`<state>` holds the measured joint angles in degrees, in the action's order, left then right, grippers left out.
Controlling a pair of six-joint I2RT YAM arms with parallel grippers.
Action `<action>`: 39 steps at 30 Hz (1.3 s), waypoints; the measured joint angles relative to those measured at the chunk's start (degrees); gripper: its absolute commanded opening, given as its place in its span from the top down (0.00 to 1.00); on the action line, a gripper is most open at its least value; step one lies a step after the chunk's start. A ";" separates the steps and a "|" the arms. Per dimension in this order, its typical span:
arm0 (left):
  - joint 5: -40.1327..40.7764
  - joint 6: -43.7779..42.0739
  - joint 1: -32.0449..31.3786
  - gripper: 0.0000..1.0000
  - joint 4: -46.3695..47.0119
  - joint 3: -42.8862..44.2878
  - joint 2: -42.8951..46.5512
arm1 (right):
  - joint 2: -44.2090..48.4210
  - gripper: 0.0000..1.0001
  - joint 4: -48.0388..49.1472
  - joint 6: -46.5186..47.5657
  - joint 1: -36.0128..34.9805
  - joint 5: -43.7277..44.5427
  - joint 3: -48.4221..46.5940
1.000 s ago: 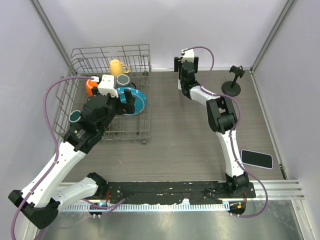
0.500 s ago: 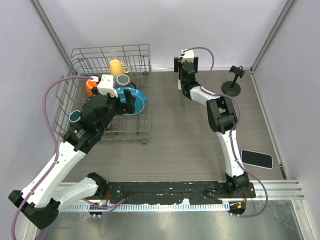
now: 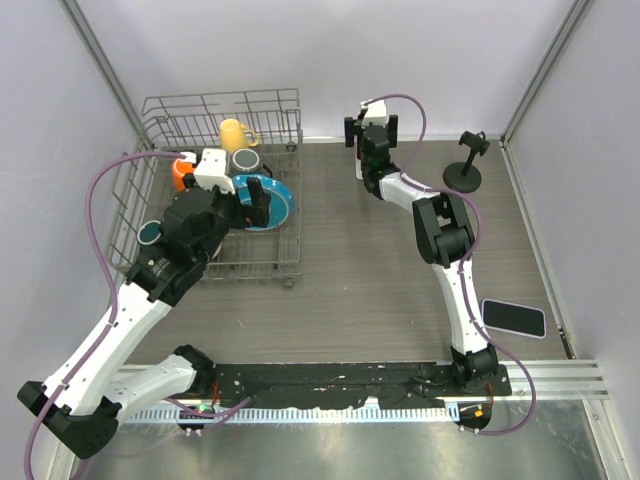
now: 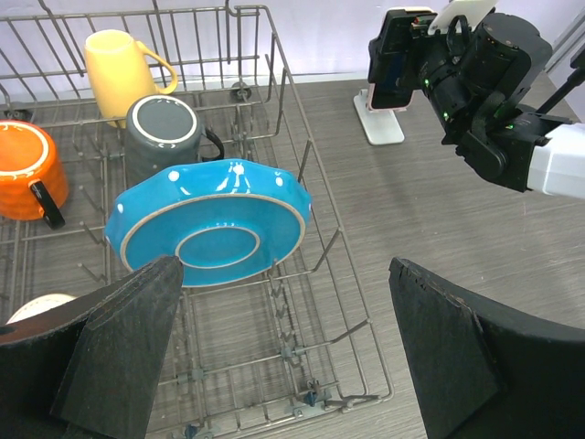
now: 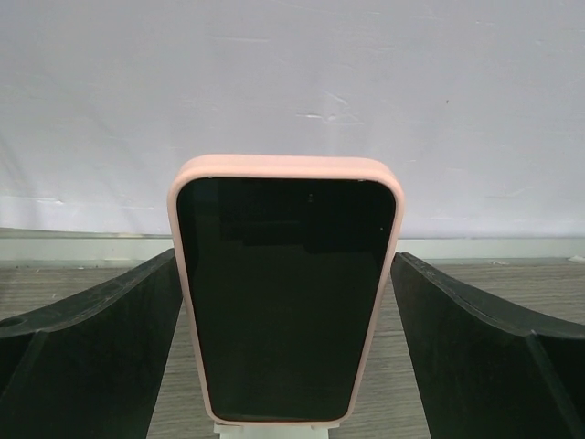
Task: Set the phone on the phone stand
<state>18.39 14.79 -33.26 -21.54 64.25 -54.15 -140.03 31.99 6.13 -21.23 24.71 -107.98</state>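
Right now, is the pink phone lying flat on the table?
No, the pink phone stands upright on the white stand.

2 white arms [image 3: 120, 320] carry black joints (purple cables [image 3: 92, 210] loop alongside).

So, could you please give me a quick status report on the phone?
Left hand open, over the dish rack. Right hand open, fingers flanking the phone. Phone upright on the phone stand. Dish rack apart from stand.

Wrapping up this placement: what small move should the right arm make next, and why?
Probably back the right gripper straight away: its jaws stand open either side of the pink-cased black phone, which sits upright on the white stand.
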 measured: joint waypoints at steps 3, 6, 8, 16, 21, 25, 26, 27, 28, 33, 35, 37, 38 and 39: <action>-0.11 0.02 0.02 0.00 0.00 0.00 0.00 | 0.04 0.01 -0.48 0.00 0.00 0.04 0.00; -0.24 0.02 0.02 0.00 0.00 0.00 0.00 | 0.35 0.01 -0.59 0.00 0.00 0.13 0.33; -0.35 0.04 0.07 0.00 0.00 0.00 0.00 | 0.94 0.01 -0.87 0.00 0.00 0.35 0.83; -0.48 0.11 0.35 0.00 0.00 0.00 -0.02 | 3.61 0.01 -1.84 -0.04 0.00 0.85 1.03; -0.59 0.20 0.39 0.00 0.02 0.00 -0.15 | 6.08 0.01 -2.93 -0.28 0.00 0.81 1.25; -1.03 0.26 0.70 0.00 0.02 0.00 -0.15 | 9.57 0.01 -4.96 -0.35 0.15 0.61 2.36; -1.05 0.28 0.83 0.00 0.02 0.00 -0.15 | 10.91 0.01 -5.33 -0.48 0.24 0.46 3.17; -1.07 0.31 0.94 0.00 0.04 0.00 -0.15 | 12.46 0.01 -5.60 -0.57 0.31 0.39 4.15; -1.09 0.31 1.05 0.00 0.04 0.00 -0.15 | 14.12 0.01 -6.05 -0.70 0.39 0.28 5.20; -1.09 0.52 1.14 0.00 0.11 -0.09 -0.15 | 23.10 0.01 -8.74 -3.32 1.27 1.70 9.68; -1.11 0.70 1.14 0.00 0.11 -0.20 -0.15 | 26.25 0.02 -10.93 -5.66 1.95 3.76 10.08; -1.14 0.87 1.16 0.00 0.11 -0.22 -0.22 | 29.55 0.03 -14.51 -9.55 3.39 5.90 10.23; -1.16 0.92 1.16 0.00 0.11 -0.22 -0.26 | 31.80 0.04 -17.33 -12.24 4.81 6.84 10.60; -1.18 0.92 1.16 0.00 0.11 -0.24 -0.33 | 33.33 0.05 -19.02 -14.34 6.08 7.43 10.99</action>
<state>17.21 15.70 -32.10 -21.43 64.01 -54.48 -106.69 12.97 -8.21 -15.16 32.14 -96.99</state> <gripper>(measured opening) 0.996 0.973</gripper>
